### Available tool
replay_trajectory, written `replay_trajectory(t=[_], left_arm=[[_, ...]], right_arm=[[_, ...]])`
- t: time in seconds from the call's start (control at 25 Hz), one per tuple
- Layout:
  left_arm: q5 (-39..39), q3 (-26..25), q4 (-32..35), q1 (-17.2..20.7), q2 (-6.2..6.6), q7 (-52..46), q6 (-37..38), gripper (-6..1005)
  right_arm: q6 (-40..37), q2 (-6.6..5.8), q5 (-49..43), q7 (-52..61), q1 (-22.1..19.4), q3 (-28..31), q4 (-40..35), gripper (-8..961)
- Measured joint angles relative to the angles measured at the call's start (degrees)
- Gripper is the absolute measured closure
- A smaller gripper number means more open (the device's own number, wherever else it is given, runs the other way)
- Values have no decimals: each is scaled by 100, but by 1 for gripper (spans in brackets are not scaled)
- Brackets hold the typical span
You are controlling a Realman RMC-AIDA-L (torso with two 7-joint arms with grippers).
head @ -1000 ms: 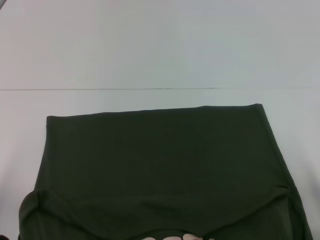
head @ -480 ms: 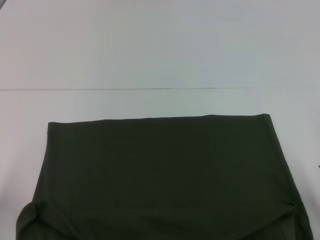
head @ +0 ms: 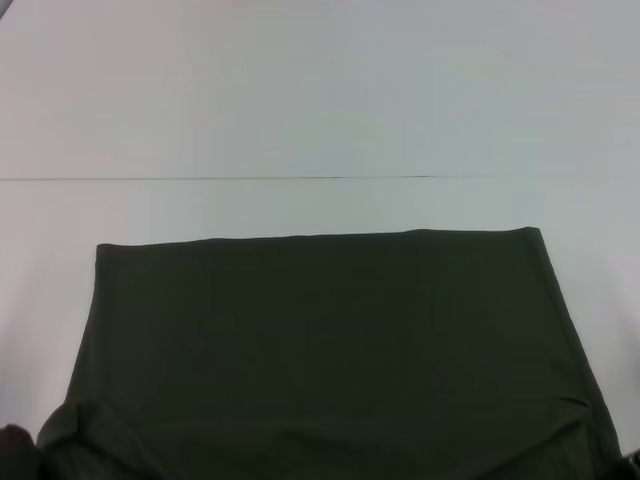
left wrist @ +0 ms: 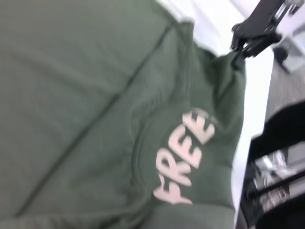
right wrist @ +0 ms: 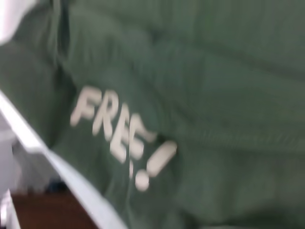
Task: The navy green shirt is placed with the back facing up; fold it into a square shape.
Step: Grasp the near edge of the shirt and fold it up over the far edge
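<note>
The navy green shirt (head: 330, 340) lies plain side up on the white table, its far edge straight and level. Its near part runs out of the head view. Both wrist views look onto a turned-up part of the shirt (left wrist: 95, 95) with white "FREE!" lettering (right wrist: 119, 133). In the left wrist view my right gripper (left wrist: 239, 50) is seen farther off, its black fingers pinched on a raised peak of the cloth at the shirt's side. A dark shape at the head view's near left corner is my left gripper (head: 10, 452), by the shirt's bunched sleeve.
The white table (head: 300, 100) stretches far beyond the shirt, with a thin seam line (head: 250, 179) across it. Past the table's near edge (right wrist: 57, 167) there is brown floor and dark equipment (left wrist: 274, 167).
The shirt's far edge has slid toward me and levelled out. The white lettering that peeked out at the near edge has left the head view. A dark shape has appeared at the near left corner.
</note>
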Motion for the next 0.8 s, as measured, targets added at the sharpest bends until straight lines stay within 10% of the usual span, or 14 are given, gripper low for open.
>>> replay_trajectory(t=[0.4,0.8], left_arm=[[-177,-1119,-208,-111,13,-130,-668,956],[-746,-1366,-283,-94,-163,-1106,-1970,956]], right_arm=[[804,-185,54,122,0,1790,375,924],[2321,-110,835,253,-40,1904,858,924]])
